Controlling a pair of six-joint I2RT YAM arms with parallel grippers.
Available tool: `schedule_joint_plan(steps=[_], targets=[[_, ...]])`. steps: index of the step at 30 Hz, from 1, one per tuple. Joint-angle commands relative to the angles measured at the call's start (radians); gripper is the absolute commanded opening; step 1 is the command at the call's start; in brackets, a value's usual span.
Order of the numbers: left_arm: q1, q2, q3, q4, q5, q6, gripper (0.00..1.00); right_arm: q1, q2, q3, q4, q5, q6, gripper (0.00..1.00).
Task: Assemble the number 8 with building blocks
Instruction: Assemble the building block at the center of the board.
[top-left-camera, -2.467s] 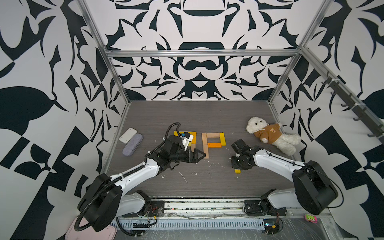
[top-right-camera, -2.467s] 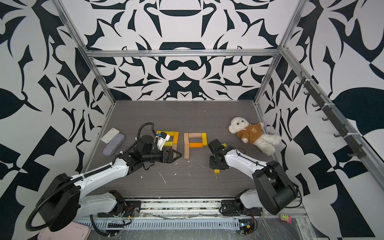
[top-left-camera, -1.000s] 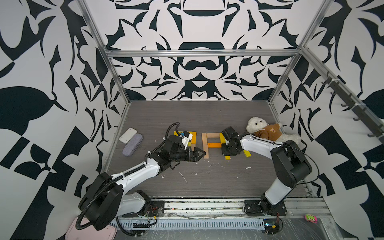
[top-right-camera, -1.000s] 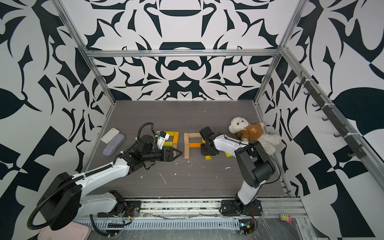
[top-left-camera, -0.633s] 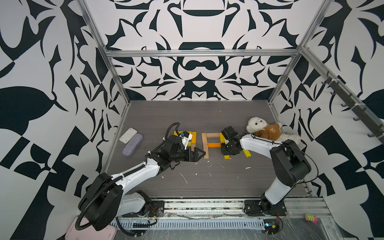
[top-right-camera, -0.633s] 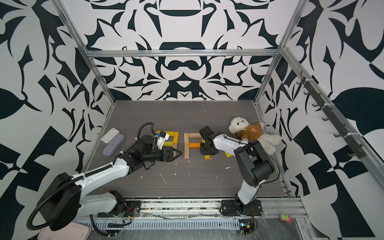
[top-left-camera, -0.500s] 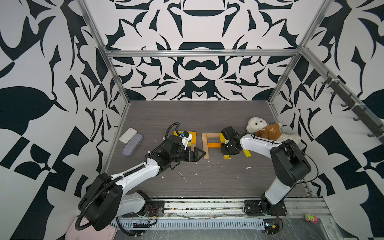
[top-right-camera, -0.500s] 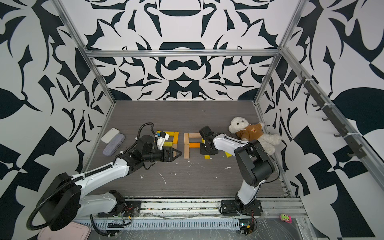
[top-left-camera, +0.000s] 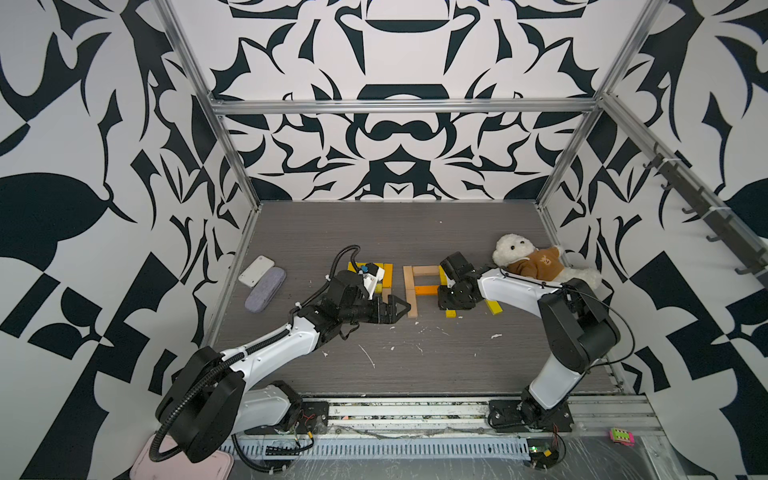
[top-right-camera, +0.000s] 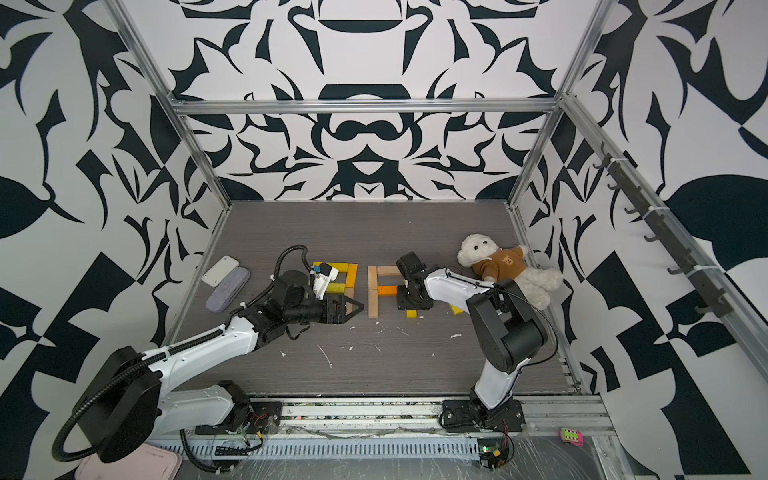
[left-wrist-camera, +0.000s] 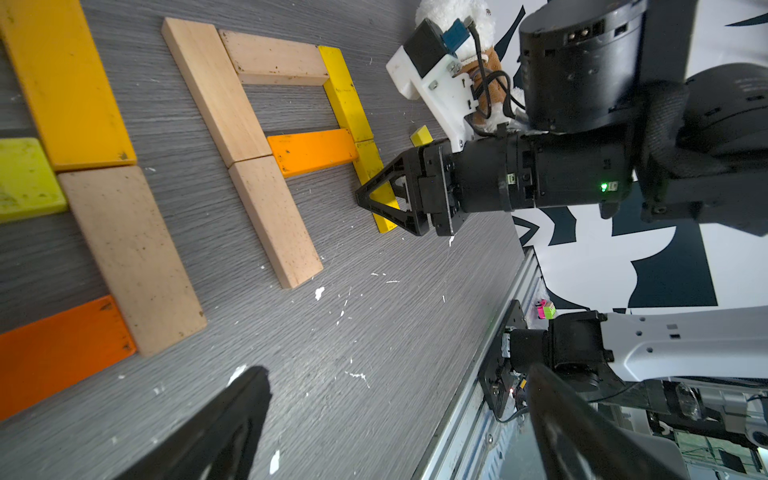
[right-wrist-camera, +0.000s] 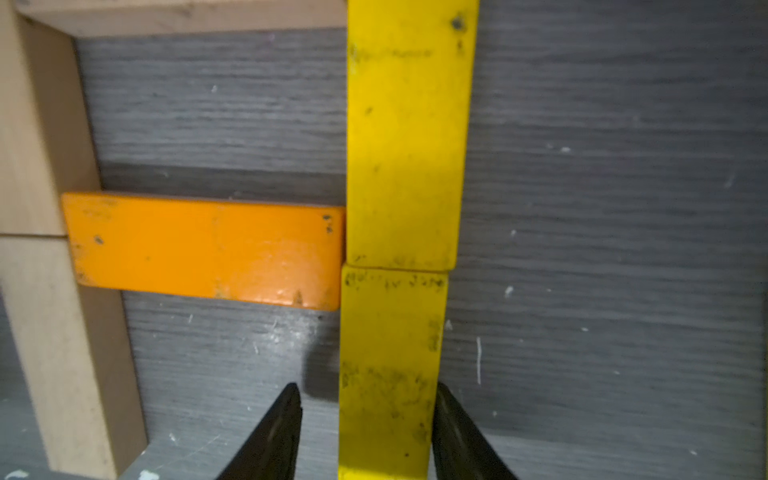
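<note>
Yellow block (right-wrist-camera: 390, 365) lies between the parted jaws of my right gripper (right-wrist-camera: 366, 390), one finger (right-wrist-camera: 274, 436) clear of it. My left gripper (top-left-camera: 399, 309) gapes, empty.

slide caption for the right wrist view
Right tool open astride a yellow block laid end to end with a second yellow block, orange block alongside.

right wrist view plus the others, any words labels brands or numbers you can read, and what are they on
No text can be read in any view.
Yellow block between the fingers of the right gripper: dark smudged marks, perhaps worn print, too blurred to read.
Teddy bear: small pale emblem on its brown hoodie, too small to read.
</note>
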Motion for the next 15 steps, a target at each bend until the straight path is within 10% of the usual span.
schedule_joint_plan(steps=[1,15], targets=[[-0.004,-0.022,-0.007,-0.008,-0.008,0.015,0.99,0.004,-0.032,0.009,-0.001,-0.011,0.028,0.56],[-0.003,-0.038,-0.043,0.072,0.01,0.008,0.99,-0.179,-0.298,-0.115,-0.078,0.025,-0.033,0.76]])
